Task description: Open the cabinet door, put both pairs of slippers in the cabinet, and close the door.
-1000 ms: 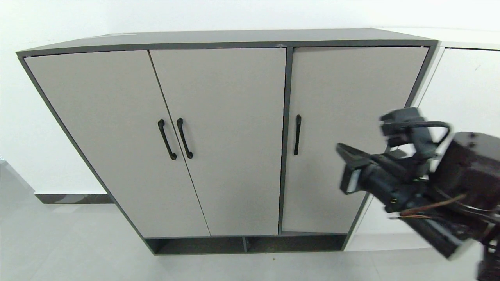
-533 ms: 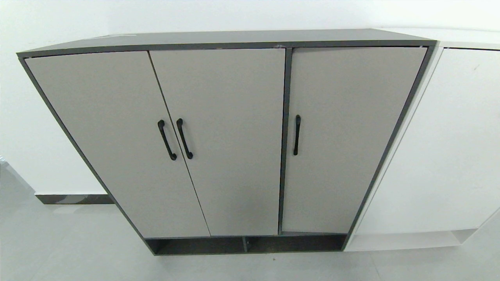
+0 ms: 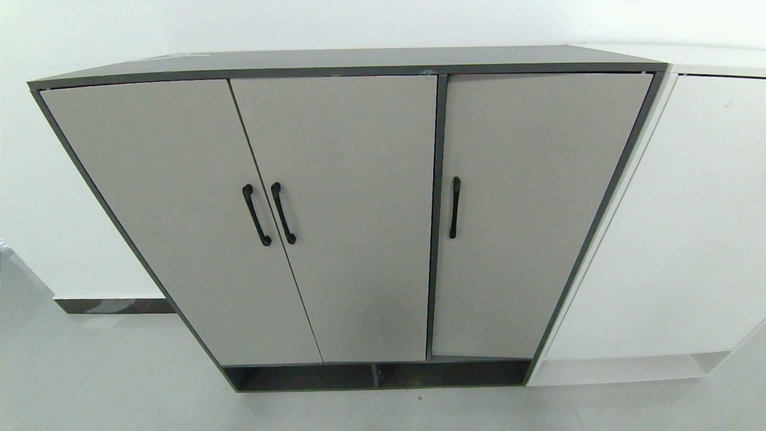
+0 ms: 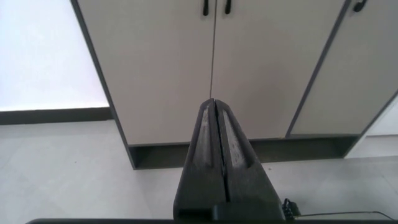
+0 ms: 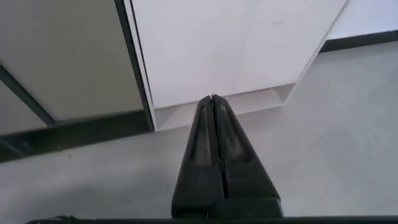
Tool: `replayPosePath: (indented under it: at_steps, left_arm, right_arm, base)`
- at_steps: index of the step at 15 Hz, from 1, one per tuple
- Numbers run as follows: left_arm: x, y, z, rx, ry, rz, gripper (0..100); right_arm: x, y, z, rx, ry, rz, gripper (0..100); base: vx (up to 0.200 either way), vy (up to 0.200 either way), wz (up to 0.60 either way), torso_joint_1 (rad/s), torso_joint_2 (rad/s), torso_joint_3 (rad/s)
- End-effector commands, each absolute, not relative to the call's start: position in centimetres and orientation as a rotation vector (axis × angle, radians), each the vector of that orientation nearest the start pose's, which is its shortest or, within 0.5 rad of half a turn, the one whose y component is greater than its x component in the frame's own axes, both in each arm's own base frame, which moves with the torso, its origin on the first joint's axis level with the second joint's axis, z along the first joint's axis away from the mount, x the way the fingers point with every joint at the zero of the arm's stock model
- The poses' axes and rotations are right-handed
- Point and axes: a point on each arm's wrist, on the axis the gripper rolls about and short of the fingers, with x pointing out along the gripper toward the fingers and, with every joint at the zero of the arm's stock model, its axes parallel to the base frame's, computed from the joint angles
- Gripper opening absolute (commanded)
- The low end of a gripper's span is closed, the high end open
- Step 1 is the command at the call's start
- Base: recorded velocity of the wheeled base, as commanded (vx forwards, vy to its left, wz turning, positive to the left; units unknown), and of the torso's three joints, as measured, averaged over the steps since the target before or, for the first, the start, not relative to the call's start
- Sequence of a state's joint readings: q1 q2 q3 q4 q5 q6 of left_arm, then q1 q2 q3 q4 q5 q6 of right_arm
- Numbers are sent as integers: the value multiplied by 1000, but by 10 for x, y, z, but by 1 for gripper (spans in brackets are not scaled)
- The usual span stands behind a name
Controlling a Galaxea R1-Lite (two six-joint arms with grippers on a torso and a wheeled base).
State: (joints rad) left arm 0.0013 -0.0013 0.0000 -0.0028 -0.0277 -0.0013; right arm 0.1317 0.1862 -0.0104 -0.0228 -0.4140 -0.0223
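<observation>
The grey cabinet [image 3: 359, 58] with a dark frame stands straight ahead against the white wall. Its left door [image 3: 161, 197], middle door [image 3: 359, 197] and right door [image 3: 532, 197] all look shut. Two black handles [image 3: 256, 214] [image 3: 282, 212] sit side by side where the left and middle doors meet. A third handle [image 3: 455, 206] is on the right door's left edge. My left gripper [image 4: 212, 104] is shut and holds nothing, low in front of the left and middle doors [image 4: 211, 56]. My right gripper [image 5: 213, 99] is also shut and holds nothing, well above the floor and back from the cabinet's right corner [image 5: 134, 62].
A white cabinet [image 3: 688, 209] adjoins the grey one on the right, with an open gap under it [image 5: 249, 99]. A low open shelf [image 3: 377, 374] runs under the grey doors. Bare grey floor [image 3: 108, 383] lies in front; a dark skirting strip [image 3: 114, 305] runs along the wall.
My right arm, which stood before the right door one second ago, has drawn back out of the head view. The doors have not moved.
</observation>
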Motion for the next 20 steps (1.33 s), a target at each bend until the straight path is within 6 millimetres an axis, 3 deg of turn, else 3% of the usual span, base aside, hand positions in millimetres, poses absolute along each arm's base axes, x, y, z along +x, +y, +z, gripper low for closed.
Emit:
replayPosePath:
  at_steps: [1, 11, 12, 15, 20]
  left_arm:
    - [-23, -1, 76, -1, -3, -26, 0]
    - [-23, -1, 76, -1, -3, -26, 0]
    - [-23, -1, 76, -1, -3, -26, 0]
    - [-23, -1, 76, -1, -3, -26, 0]
    - [-23, -1, 76, -1, -3, -26, 0]
  right_arm:
    - [-17, -13, 84, -36, 55, -355, 0]
    - [-26, -14, 84, -72, -2, -708, 0]
    - [-27, -13, 83, -87, -16, -634, 0]
    - [-23, -1, 79, -2, -26, -55, 0]
    - [-23, -1, 75, 5, 0, -29, 0]
  base:
    - [0, 0, 0, 0, 0, 0]
    - [0, 0, 0, 0, 0, 0]
    - [0, 0, 0, 0, 0, 0]
    - [0, 0, 0, 0, 0, 0]
    - [0, 0, 0, 0, 0, 0]
